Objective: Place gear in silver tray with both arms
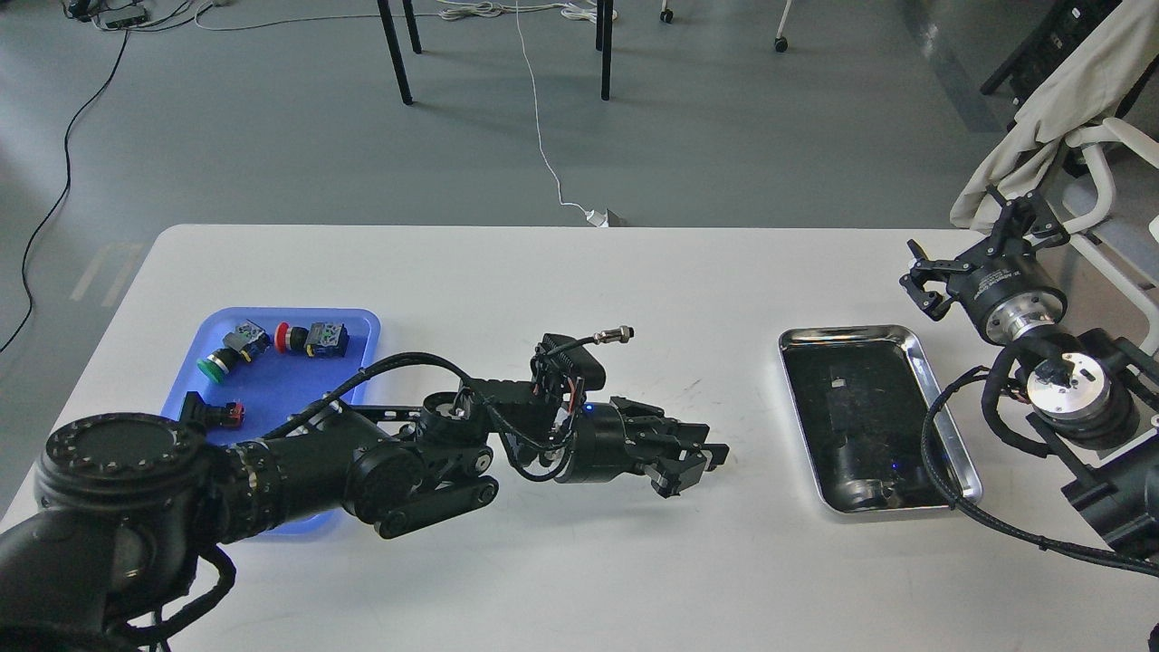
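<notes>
The silver tray [851, 333] lies on the right half of the white table, its dark bottom bare apart from reflections. My left gripper [699, 460] hovers low over the table's middle, pointing right, well to the left of the silver tray. Its fingers are dark and overlap, so I cannot tell whether they are shut or hold anything. No gear shows anywhere. My right gripper [973, 249] is raised beyond the tray's far right corner with its fingers spread wide and empty.
A blue plastic tray [299, 385] at the left holds several push-button switches, green and red. My left arm crosses its near side. A chair with a beige cloth [1041, 118] stands off the table's right edge. Table legs and cables are on the floor beyond.
</notes>
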Motion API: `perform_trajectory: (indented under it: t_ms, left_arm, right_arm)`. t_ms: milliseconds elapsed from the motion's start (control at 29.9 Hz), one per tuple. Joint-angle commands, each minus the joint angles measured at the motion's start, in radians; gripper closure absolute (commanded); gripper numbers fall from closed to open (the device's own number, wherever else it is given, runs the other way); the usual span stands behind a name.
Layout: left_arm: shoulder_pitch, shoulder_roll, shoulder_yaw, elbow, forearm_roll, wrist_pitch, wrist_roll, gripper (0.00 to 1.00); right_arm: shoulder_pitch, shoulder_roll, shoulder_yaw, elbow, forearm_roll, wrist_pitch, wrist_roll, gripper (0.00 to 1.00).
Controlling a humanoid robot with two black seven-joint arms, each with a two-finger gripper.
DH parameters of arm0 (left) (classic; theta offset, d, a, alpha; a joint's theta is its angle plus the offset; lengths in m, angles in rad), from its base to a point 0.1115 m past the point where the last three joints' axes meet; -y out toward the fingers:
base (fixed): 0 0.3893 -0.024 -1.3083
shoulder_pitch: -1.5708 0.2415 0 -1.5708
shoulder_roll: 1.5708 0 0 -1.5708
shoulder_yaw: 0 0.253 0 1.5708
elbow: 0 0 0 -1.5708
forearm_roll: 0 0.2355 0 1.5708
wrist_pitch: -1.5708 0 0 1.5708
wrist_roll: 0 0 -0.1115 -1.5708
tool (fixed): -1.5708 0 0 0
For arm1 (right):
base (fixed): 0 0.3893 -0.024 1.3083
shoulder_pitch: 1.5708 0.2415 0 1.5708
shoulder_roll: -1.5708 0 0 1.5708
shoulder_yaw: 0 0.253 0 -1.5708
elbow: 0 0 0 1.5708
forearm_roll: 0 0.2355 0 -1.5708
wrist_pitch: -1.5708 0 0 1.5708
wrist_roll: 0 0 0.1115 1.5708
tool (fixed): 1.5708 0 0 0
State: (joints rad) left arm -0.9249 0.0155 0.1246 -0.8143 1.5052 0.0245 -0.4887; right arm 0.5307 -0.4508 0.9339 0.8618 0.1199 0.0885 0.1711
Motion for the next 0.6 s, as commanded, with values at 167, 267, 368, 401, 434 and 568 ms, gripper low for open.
perform_trajectory:
  t_ms: [167,267,368,401,434,568]
  left_arm:
    - [-0.061,0.092,-0.034,0.000,-0.230,0.002,0.000,0.38]
    - [-0.094,0.130,-0.037,0.000,-0.313,0.003,0.000,0.35]
    - [-0.121,0.169,-0.051,-0.002,-0.384,0.005,0.000,0.29]
    - [-0.129,0.184,-0.066,0.000,-0.408,0.005,0.000,0.27]
    - [-0.137,0.201,-0.080,0.000,-0.428,0.003,0.000,0.24]
    - [-0.158,0.268,-0.141,-0.002,-0.473,-0.001,0.000,0.17]
  right_arm:
    - [0.002,-0.015,-0.004,0.002,0.000,-0.004,-0.001,0.01]
    - [0.002,-0.020,-0.012,0.011,-0.002,-0.015,-0.001,0.01]
    - [0.002,-0.037,-0.036,0.029,-0.002,-0.021,-0.001,0.01]
    - [0.002,-0.045,-0.041,0.034,-0.002,-0.022,-0.001,0.01]
    - [0.002,-0.052,-0.046,0.040,-0.002,-0.026,-0.002,0.01]
    - [0.002,-0.097,-0.086,0.062,-0.002,-0.039,-0.002,0.01]
